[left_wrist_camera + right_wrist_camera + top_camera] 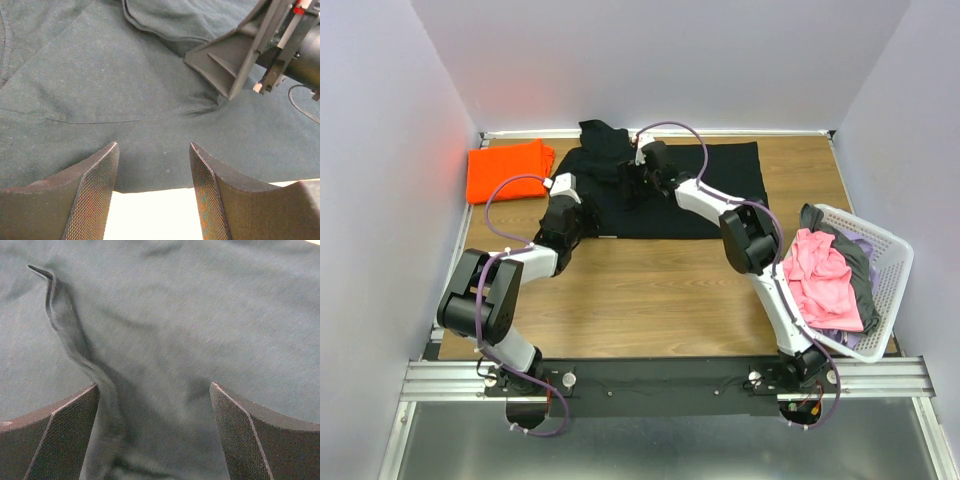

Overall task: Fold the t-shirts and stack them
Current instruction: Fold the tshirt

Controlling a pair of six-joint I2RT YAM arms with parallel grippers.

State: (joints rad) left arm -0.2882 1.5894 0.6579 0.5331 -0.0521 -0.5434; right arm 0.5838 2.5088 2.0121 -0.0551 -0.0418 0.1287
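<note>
A white slotted plastic basket (892,262) sits at the right edge of the brown wood-grain tabletop (650,295). Plain pale walls (670,60) enclose three sides. A silver metal rail (885,378) runs along the near edge.

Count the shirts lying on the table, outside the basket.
2. The orange shirt lies folded at the far left corner; the black shirt is spread across the far middle. Others could be hidden beneath it.

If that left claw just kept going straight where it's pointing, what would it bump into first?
Most likely the black t-shirt: the left gripper has its fingers open and aimed at the cloth just past its near hem. Depth is hard to judge.
</note>
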